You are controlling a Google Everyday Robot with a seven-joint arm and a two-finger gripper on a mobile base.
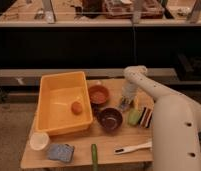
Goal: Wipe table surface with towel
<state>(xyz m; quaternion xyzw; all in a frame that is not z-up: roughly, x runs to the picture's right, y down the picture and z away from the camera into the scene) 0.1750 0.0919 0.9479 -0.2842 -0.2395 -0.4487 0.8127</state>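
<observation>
A blue-grey folded towel [61, 152] lies at the front left corner of the wooden table [109, 139]. My gripper [125, 103] hangs from the white arm [159, 97] and points down at the table top. It is between the orange bowl [99, 94] and the green sponge [134, 117], far from the towel. It holds something small.
A yellow tub [53, 107] with an orange fruit [77, 107] fills the table's left. A dark bowl [110, 119], a striped sponge [146, 117], a white brush [132, 148], a green cucumber [94, 156] and a white cup [39, 140] stand around. A dark counter is behind.
</observation>
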